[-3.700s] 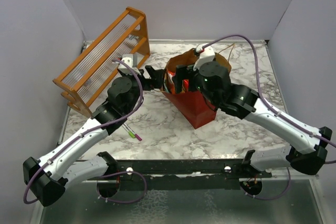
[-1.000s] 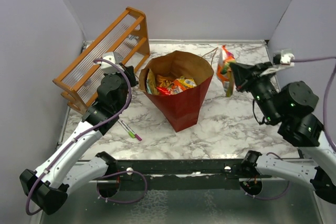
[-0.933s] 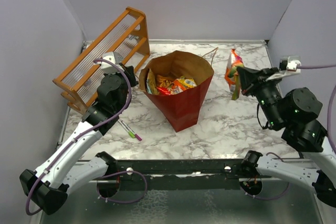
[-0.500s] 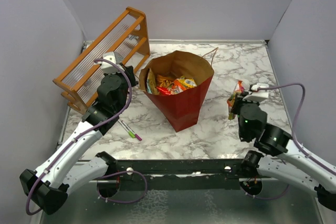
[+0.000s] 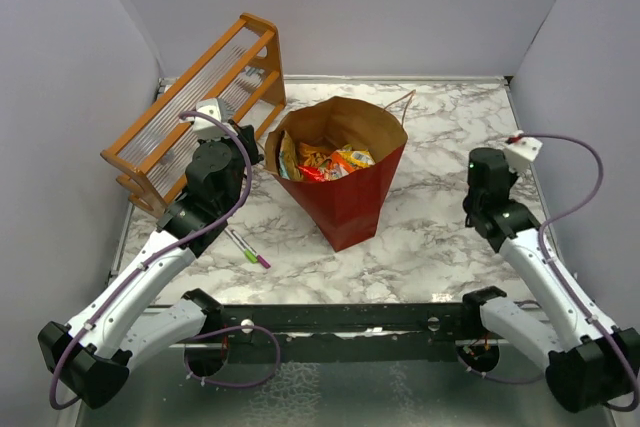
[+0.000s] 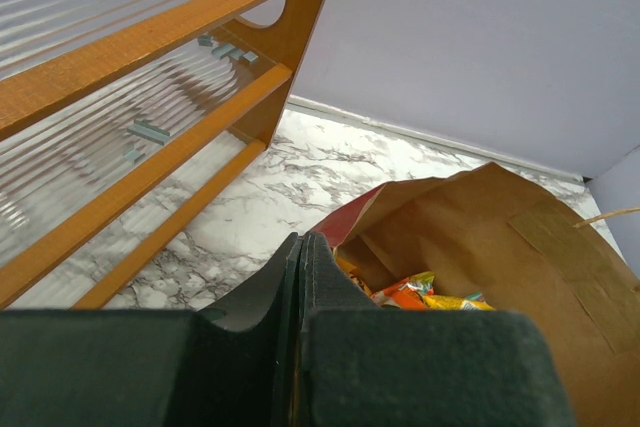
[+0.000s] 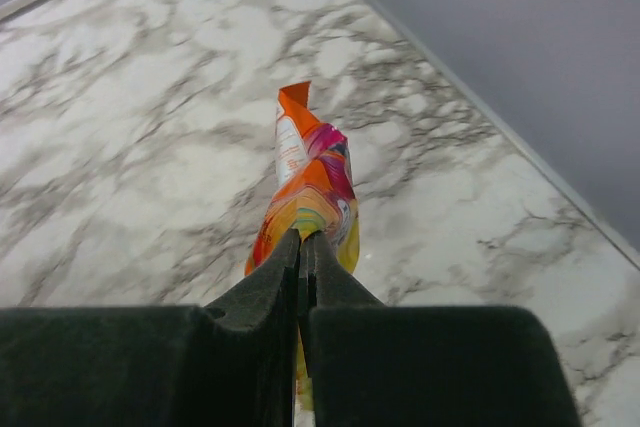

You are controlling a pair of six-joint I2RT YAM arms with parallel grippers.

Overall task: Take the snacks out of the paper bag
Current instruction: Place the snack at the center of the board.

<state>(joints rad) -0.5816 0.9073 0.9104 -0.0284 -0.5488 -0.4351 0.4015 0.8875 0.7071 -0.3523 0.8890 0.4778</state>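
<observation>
The dark red paper bag [image 5: 350, 197] stands open mid-table, brown inside, with several bright snacks [image 5: 325, 160] in it. In the left wrist view the bag [image 6: 500, 247] and its snacks [image 6: 420, 292] lie just beyond my left gripper [image 6: 300, 243], which is shut on the bag's left edge; from above, the left gripper [image 5: 252, 139] sits at the bag's left rim. My right gripper [image 7: 302, 239] is shut on an orange, yellow and pink snack packet [image 7: 312, 182] well above the marble. From above, the right gripper [image 5: 472, 209] points nearly level, right of the bag and hides the packet.
An orange wooden rack [image 5: 195, 112] leans at the back left, close behind my left arm, and also fills the left wrist view [image 6: 150, 77]. A green and a pink marker [image 5: 250, 250] lie left of the bag. Grey walls enclose the marble table [image 5: 430, 247].
My right arm carried the packet out of the bag, then down to the table's right side. The left arm and the bag moved left.
</observation>
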